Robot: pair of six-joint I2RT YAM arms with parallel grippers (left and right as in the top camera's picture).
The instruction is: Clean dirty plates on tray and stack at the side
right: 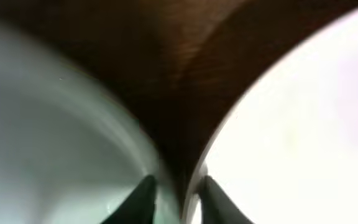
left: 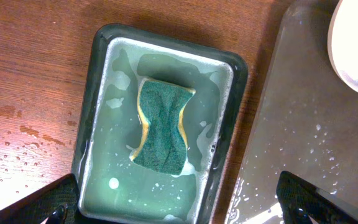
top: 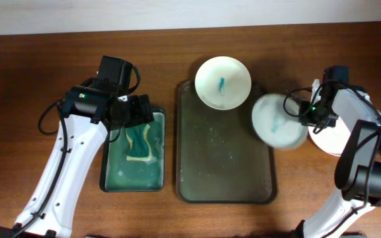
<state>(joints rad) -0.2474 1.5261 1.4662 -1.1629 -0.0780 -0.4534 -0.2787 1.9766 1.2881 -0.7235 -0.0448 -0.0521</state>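
The dark olive tray (top: 223,165) lies mid-table. One dirty plate (top: 223,82) with a blue smear sits over its far rim and also shows in the left wrist view, plate (left: 356,50). A second dirty plate (top: 280,122), blurred and faintly teal in the middle, overhangs the tray's right rim. My right gripper (top: 307,118) is at its right rim. In the right wrist view the gripper (right: 178,199) stands narrow, one finger inside that plate (right: 48,124), the rim between the fingers. A white plate (top: 326,140) lies just right of it. My left gripper (left: 179,208) hangs wide open above the sponge (left: 161,124).
A small green-lined tray (top: 106,165) with soapy water holds the sponge (top: 137,140), left of the big tray (left: 303,124). Water drops speckle the wood beside it. The right arm's links cover part of the white plate (right: 303,112). Brown tabletop surrounds everything.
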